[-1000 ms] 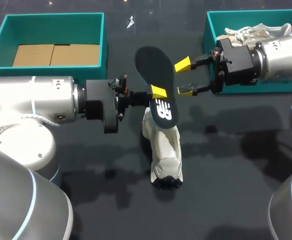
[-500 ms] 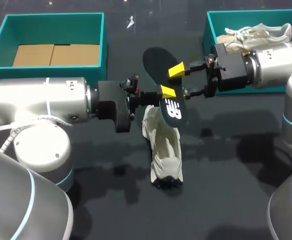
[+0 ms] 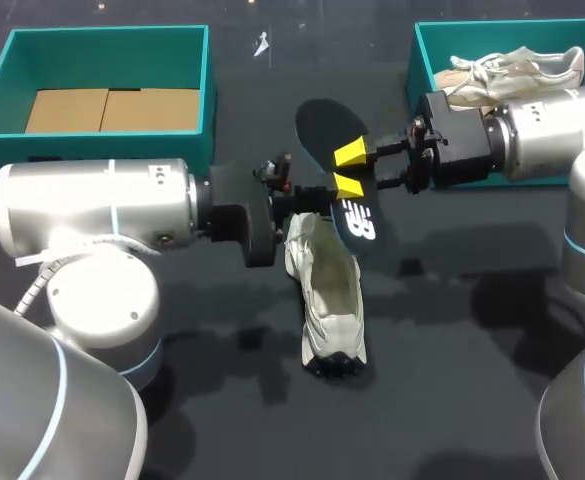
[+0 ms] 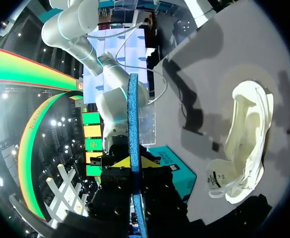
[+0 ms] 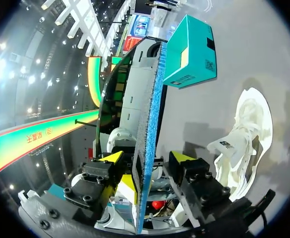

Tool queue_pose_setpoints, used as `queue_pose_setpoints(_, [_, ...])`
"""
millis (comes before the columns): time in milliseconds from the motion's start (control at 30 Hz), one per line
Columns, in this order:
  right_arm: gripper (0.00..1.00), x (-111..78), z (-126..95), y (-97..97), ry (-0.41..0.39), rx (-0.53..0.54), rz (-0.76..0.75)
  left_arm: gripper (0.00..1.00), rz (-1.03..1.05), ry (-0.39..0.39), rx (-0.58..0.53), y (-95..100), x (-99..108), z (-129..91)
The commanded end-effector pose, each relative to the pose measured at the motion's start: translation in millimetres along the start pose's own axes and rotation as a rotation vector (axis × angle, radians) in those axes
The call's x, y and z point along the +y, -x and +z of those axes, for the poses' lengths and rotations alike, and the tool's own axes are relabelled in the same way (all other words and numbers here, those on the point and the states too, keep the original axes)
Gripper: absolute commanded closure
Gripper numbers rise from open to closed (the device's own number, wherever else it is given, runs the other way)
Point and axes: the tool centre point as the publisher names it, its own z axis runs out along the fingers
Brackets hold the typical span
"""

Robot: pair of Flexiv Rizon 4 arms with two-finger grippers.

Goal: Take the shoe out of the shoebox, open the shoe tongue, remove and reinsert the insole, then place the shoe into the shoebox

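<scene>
Big dark table (image 3: 472, 400) under everything, and both arms meet over its middle; the left arm (image 3: 92, 210) comes in level from its side, the right arm (image 3: 542, 135) from the other, nose to nose, a handover by the look of it; two teal boxes at the far edge, the left box (image 3: 107, 32) showing only a cardboard floor, the right box (image 3: 418, 75) with a second shoe (image 3: 517, 65) lying in it; the pale shoe (image 3: 330, 300) lies out on the table just below the grippers, opening upward, probably ready to take its liner back; the insole (image 3: 324, 128) is held up flat, above the shoe; the left gripper (image 4: 134, 162) is clamped on it; the right gripper (image 5: 147, 158) straddles it, fingers parted, a gap either side, no grip yet; the surface is matte black, so the pale shoe stands out sharply.
</scene>
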Motion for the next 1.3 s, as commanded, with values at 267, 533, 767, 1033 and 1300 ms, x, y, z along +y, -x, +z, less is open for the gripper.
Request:
queue_pose_setpoints(267, [0.58,2.8,-1,3.1,0.013,0.005,-0.003,1.00,0.000,0.012,0.009,-3.1,-2,5])
queue_pose_setpoints(533, [1.00,3.7,-1,4.0,0.013,0.007,-0.005,1.00,0.002,0.014,0.012,-4.0,-2,5])
queue_pose_setpoints(767, [1.00,3.2,-1,3.4,0.009,0.005,-0.006,1.00,0.000,0.016,0.019,-5.8,-3,6])
queue_pose_setpoints(1033, [1.00,-2.2,-5,8.6,0.007,0.013,0.001,0.00,-0.023,0.027,0.019,0.2,3,-29])
queue_pose_setpoints(1300, [1.00,-10.2,-7,17.5,0.011,0.036,0.004,0.00,-0.015,0.017,0.093,5.4,26,-84])
